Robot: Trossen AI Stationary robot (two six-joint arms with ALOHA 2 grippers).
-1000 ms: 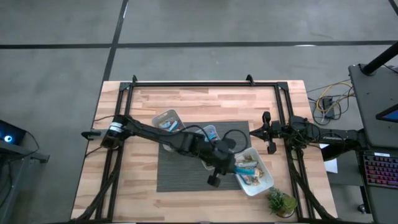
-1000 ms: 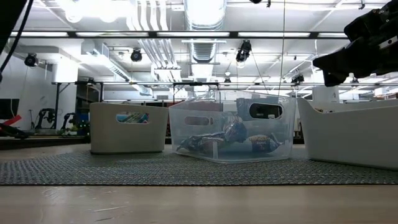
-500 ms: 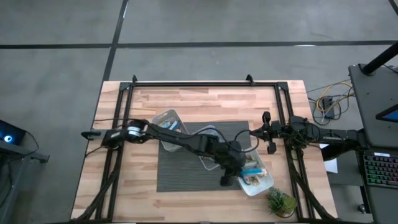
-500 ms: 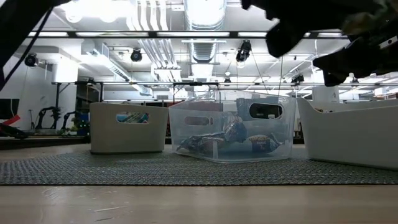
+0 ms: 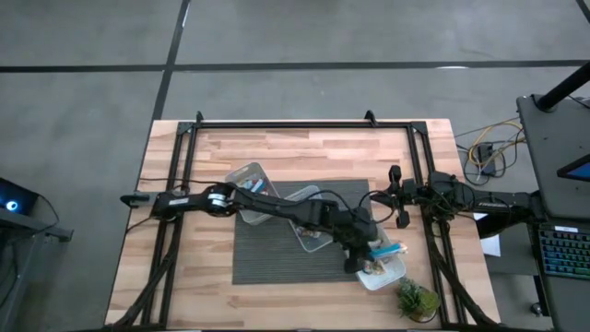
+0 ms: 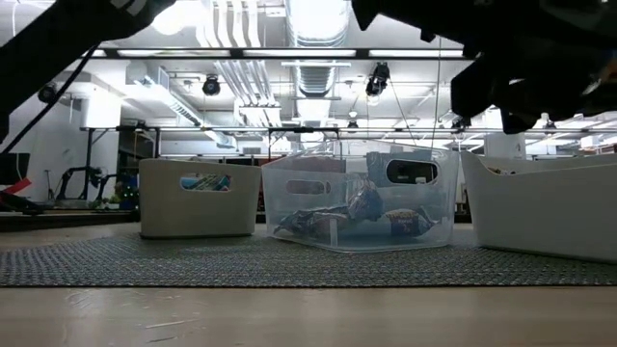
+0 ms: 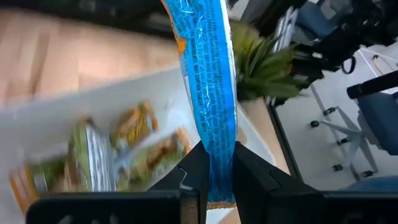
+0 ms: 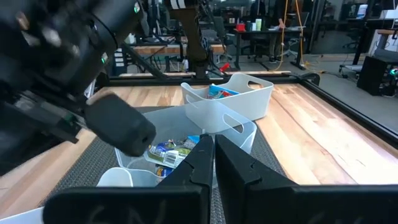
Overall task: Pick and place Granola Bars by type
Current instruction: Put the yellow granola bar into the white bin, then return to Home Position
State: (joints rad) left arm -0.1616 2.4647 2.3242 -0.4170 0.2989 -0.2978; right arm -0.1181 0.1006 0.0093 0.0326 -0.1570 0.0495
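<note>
One blue bar [image 7: 208,93] is pinched in the left claw [image 5: 376,251] above the right tub [image 5: 395,273] of tan bars. It is being lowered into that tub. Right claw [image 5: 397,196], closed, waits far right.

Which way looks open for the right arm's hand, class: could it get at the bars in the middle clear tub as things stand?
Probably not easily. The right hand waits shut at the table's right side, and the left arm, holding a blue bar, stretches across right above the middle clear tub.
</note>
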